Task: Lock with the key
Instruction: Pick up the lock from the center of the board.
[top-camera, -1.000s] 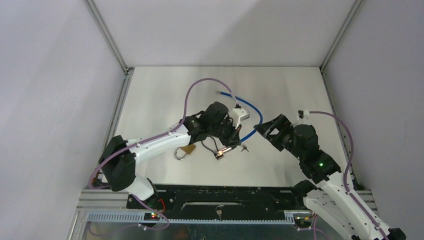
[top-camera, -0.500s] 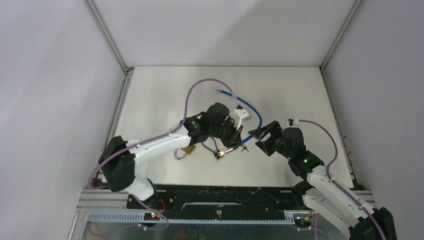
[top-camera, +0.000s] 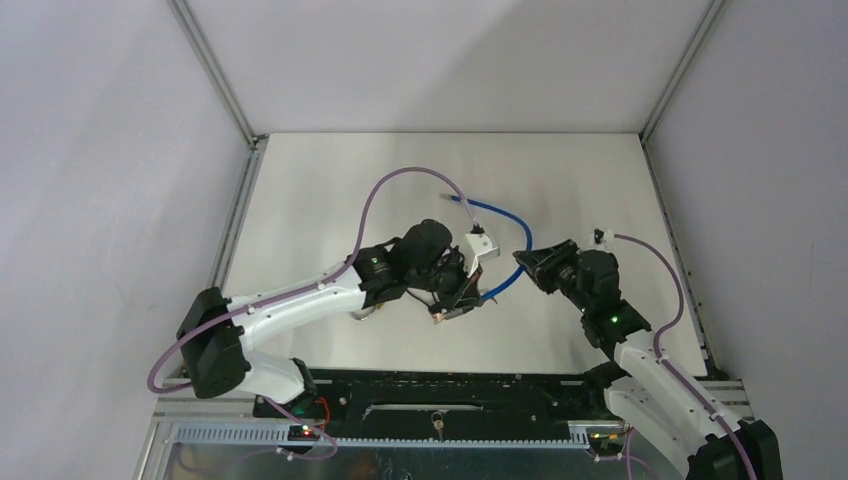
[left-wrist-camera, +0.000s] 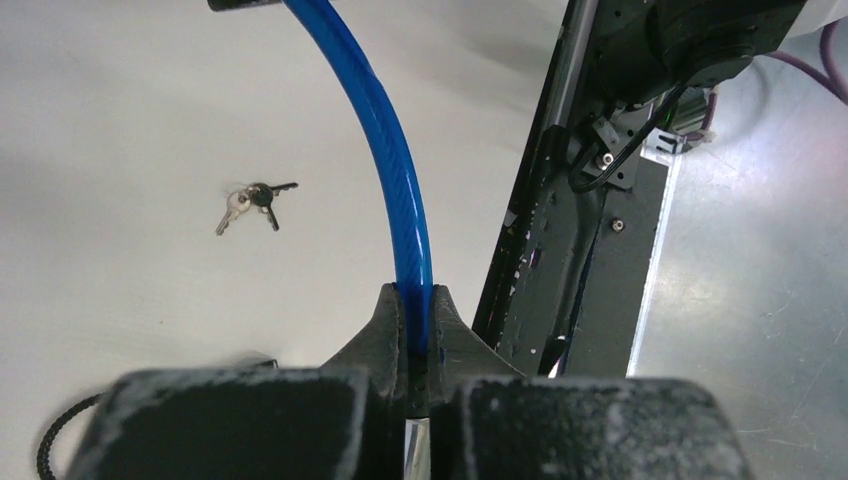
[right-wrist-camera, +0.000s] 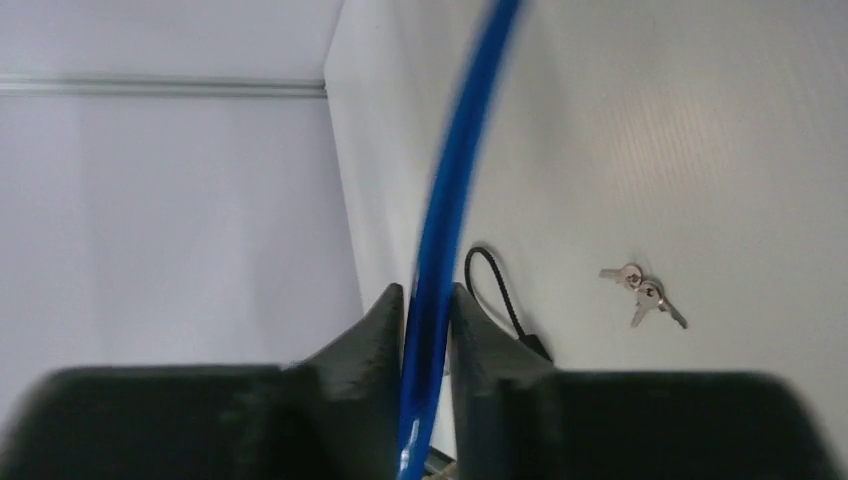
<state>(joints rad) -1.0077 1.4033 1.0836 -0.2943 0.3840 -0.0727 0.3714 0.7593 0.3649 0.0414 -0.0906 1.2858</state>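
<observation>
Keys (left-wrist-camera: 248, 201) lie beside smooth, curved blue cable (left-wrist-camera: 396, 190).

Through the right wrist camera the blue cable (right-wrist-camera: 450, 170) is only a smear running off the top edge, so I cannot tell whether the right gripper (right-wrist-camera: 427, 295) truly pinches it. The black cord (right-wrist-camera: 530, 343) disappears behind one finger. The keys (left-wrist-camera: 250, 200) are too small to read, and from above I cannot pick them out beside the left arm (top-camera: 300, 300).
</observation>
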